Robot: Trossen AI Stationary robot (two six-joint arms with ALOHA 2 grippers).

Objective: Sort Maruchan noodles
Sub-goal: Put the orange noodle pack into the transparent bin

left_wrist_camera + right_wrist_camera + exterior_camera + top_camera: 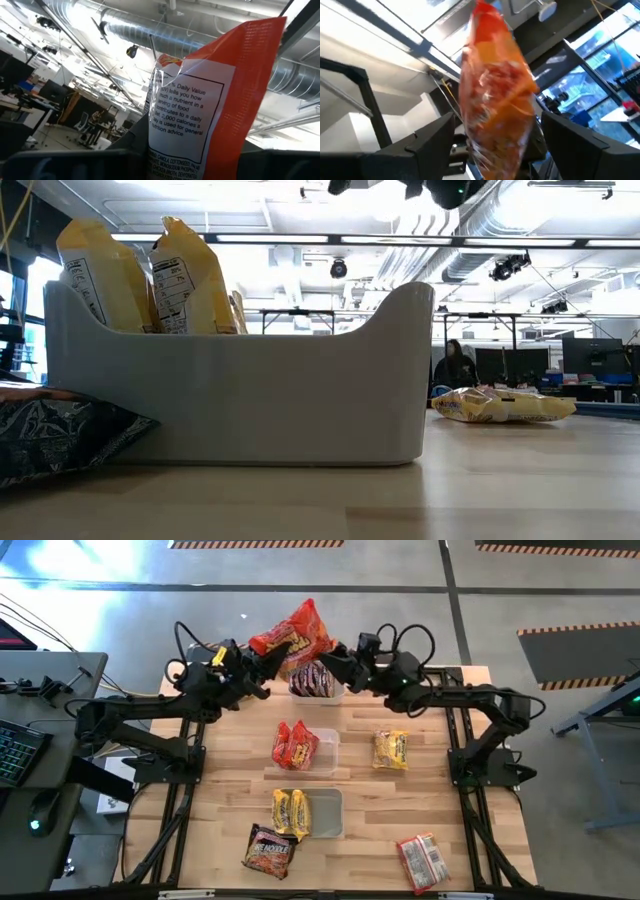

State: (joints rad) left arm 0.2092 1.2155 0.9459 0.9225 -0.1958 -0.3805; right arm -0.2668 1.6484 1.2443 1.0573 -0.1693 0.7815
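2 claws meet over the table's far side in the high view: the left gripper (262, 668) is clamped on a red noodle packet (292, 635), while the right gripper (325, 662) stands just beside it, spread wide, gripping nothing. Below them sits a tub (336, 692) of dark packets (314, 680).

Left wrist view: the packet (210, 115) stands upright in its grasp.

Right wrist view: the packet (497, 100) hangs between the parted fingers (427, 137), room either side.

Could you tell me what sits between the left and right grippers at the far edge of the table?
In the high view, a red noodle packet hangs between the left gripper and right gripper; left grips it, right is open.
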